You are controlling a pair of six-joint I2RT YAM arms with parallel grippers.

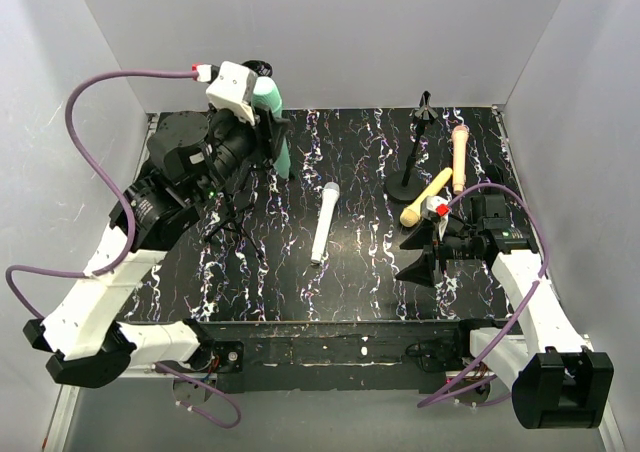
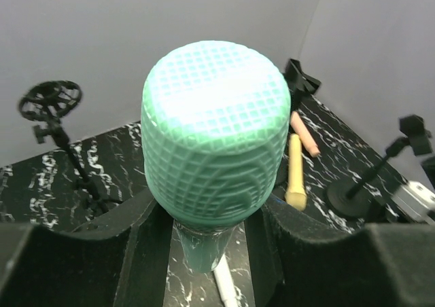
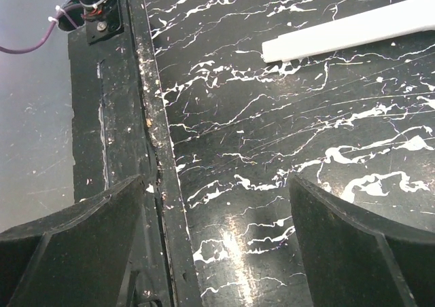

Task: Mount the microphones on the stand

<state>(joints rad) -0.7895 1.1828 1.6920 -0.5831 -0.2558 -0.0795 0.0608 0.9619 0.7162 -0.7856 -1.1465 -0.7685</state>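
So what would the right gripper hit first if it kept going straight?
Probably the bare black tabletop: the open right gripper points down at it. The white microphone lies farther off, to one side.

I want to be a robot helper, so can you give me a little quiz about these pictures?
1. True or false: the left end effector holds the mint green microphone.
2. The microphone lying flat by itself is: A white, B blue, C red.
3. Fill in: the right end effector is ____ (open or shut).
Key: 1 true; 2 A; 3 open.
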